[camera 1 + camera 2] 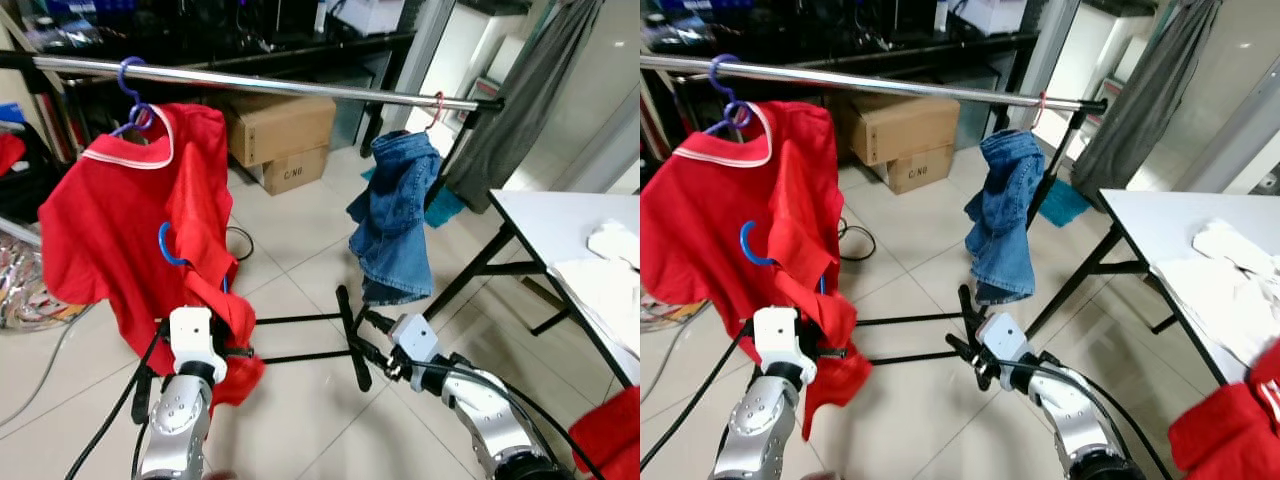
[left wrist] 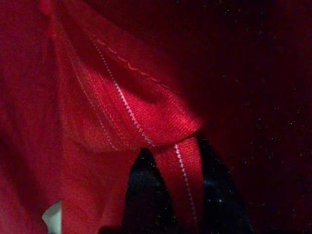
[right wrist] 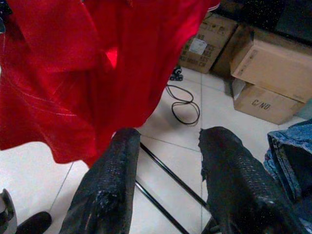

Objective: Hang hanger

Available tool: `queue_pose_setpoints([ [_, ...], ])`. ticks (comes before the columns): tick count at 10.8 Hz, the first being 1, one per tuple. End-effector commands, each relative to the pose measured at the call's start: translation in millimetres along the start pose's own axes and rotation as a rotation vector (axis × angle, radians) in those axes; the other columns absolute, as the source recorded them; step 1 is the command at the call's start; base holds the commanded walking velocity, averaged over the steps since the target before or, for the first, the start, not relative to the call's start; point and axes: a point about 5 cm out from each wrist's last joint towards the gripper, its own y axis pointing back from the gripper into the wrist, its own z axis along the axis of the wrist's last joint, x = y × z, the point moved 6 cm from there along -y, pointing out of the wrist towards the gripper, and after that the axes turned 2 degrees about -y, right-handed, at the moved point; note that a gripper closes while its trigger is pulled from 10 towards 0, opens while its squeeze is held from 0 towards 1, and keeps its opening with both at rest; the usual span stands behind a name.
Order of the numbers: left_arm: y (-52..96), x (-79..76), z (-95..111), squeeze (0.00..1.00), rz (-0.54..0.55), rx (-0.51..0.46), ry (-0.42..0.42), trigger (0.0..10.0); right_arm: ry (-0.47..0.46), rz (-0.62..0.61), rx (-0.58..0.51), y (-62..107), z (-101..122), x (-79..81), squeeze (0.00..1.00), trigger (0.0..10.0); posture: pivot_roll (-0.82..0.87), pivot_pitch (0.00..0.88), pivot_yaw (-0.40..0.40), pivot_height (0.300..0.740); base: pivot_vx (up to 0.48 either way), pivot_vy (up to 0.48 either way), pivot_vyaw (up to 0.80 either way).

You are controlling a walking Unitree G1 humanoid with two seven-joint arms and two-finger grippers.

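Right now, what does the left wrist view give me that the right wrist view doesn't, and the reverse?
Left wrist view: the left gripper shut on a folded hem of the red shirt, cloth pinched between its black fingers.

Right wrist view: the right gripper open and holding nothing, over tiled floor, with the rack's black base bars, a black cable, cardboard boxes and an edge of the denim garment.

Both: the red shirt, close up in the left wrist view, hanging just ahead in the right.
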Motion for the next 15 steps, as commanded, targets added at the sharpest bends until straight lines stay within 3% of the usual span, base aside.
queue_pose_setpoints([
  [1,-3.5,-8.2,9.3,0.00,-0.020,-0.033,-0.007,10.0,-0.003,-0.014,0.008,4.2,-0.8,-5.9,0.00,10.0,0.19,0.000,-0.149,0.740,0.277,0.000,0.00],
  [15,-7.5,-10.1,12.0,0.00,-0.024,-0.027,0.003,10.0,0.001,-0.012,0.014,2.3,-0.3,-5.7,0.00,10.0,0.18,0.000,-0.147,0.740,0.384,0.000,0.00],
])
